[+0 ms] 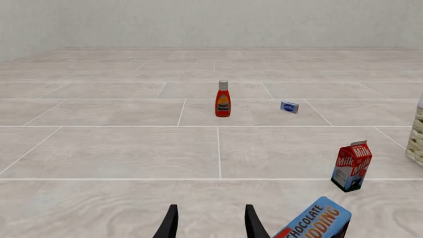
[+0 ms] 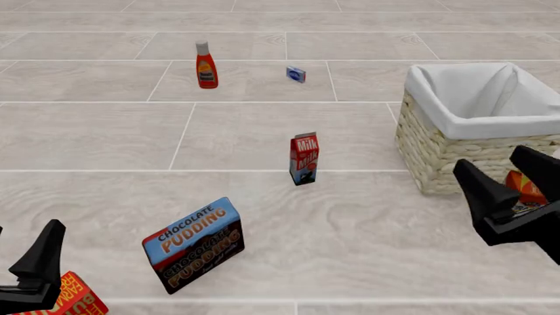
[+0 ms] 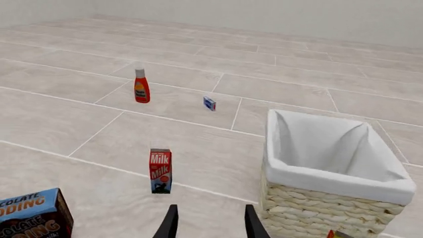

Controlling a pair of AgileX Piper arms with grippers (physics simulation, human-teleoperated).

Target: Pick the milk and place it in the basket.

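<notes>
the small red gable-top milk carton with white lettering and a blue-and-white lower part is standing upright on the pale tiled surface, near the middle of the front view and untouched by either arm. to its right, well apart from it, the large square pale tan wicker basket with a white cloth lining folded over its rim is sitting open, and nothing is showing inside it in the front and right wrist views.

the left gripper is hanging low at the near left corner, only partly in the front view; in its own wrist view its two dark fingers are standing apart with nothing between them. the right gripper is hovering at the near right, just in front of the basket's near corner, its dark fingers spread wide and holding nothing.

a blue and brown box of chocolate pudding is standing tilted on the near side of the milk, toward the left. a red and orange packet is peeking out beside the left gripper, and an orange item is showing behind the right gripper; i cannot tell what either one is. farther back, a red ketchup bottle with a pale cap is standing upright, and a small blue and white box is resting to its right.
</notes>
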